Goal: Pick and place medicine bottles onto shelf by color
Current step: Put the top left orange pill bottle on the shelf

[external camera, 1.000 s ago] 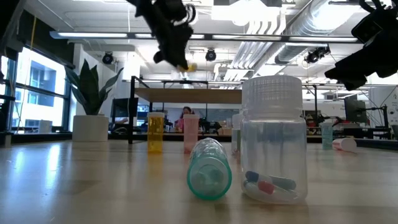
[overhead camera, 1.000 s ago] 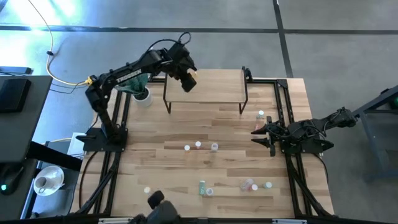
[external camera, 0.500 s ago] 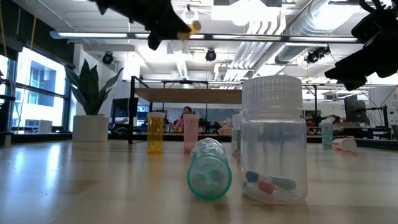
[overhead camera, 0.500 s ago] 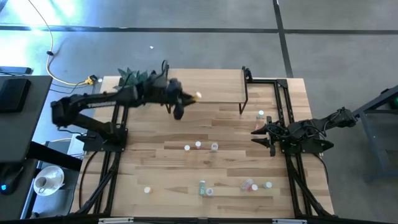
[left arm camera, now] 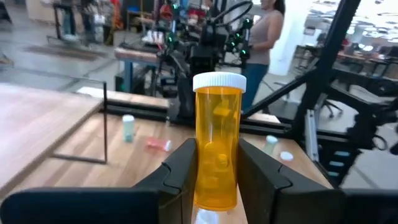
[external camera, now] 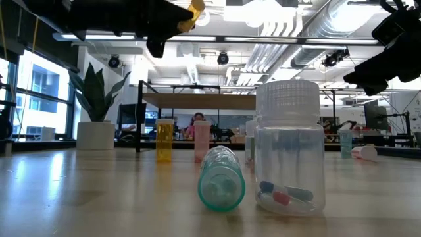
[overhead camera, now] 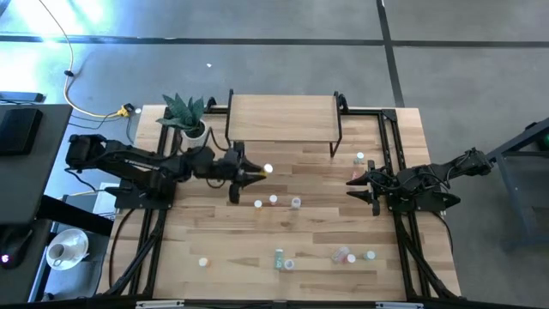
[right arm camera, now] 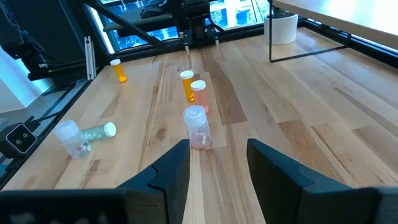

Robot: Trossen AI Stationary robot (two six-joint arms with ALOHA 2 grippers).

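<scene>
Held bottle: orange medicine bottle point(left arm camera: 217, 140) w/ white cap, sitting upright between the left gripper's fingers in the left wrist view; in the high view it's showing as a pale dot at the gripper tip, above the tabletop, in front of the shelf.
Left gripper point(overhead camera: 255, 173): jaws pinching the orange bottle's body from both sides; arm stretching across from the table's left edge, fingers point(left arm camera: 180, 168) pressing on the bottle.
Shelf point(overhead camera: 283, 118): light-wood board on black legs, standing at the table's far side; top bare in the high view.
Bottles mid-table: three standing in a row point(overhead camera: 273, 202), just on the near side of the left gripper – orange, pink, clear per the right wrist view.
Bottles near edge: green one lying on its side point(external camera: 221, 178) beside an upright clear one point(external camera: 289, 148) w/ pills inside; others scattered toward the right point(overhead camera: 346, 255).
Right gripper point(overhead camera: 354, 186): jaws standing apart, gripping nothing; waiting at the table's right side, a green bottle point(overhead camera: 359, 158) nearby.
Plant point(overhead camera: 184, 112): potted, at the shelf's left end.
Bkgd: a person point(left arm camera: 264, 31) standing beyond the table.
</scene>
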